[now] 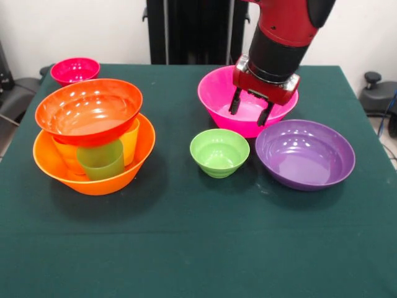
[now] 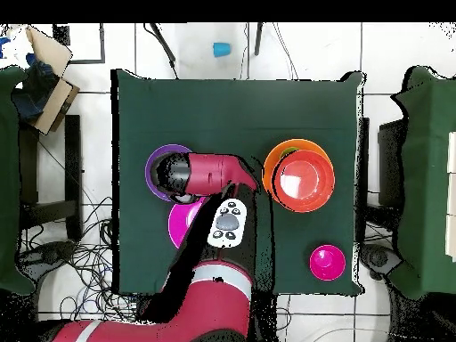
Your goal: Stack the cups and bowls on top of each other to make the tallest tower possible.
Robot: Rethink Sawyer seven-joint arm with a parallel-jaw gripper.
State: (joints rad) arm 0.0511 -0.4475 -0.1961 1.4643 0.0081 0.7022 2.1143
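The large orange bowl (image 1: 93, 177) at the left holds an orange cup (image 1: 67, 155), a green cup (image 1: 101, 160) and a yellow cup (image 1: 130, 139). A wide red-orange bowl (image 1: 90, 108) rests tilted on top of the cups. This pile also shows in the overhead view (image 2: 300, 175). My gripper (image 1: 250, 109) hangs in front of the large pink bowl (image 1: 217, 93), open and empty. The small light green bowl (image 1: 219, 152) and the purple bowl (image 1: 305, 154) stand in front of the pink bowl. The small crimson bowl (image 1: 74, 69) stands at the far left corner.
A blue cup (image 2: 221, 49) lies on the floor beyond the table in the overhead view. My arm (image 2: 209, 171) covers the light green bowl and part of the purple bowl (image 2: 160, 153) there. The dark green cloth (image 1: 198, 236) covers the table.
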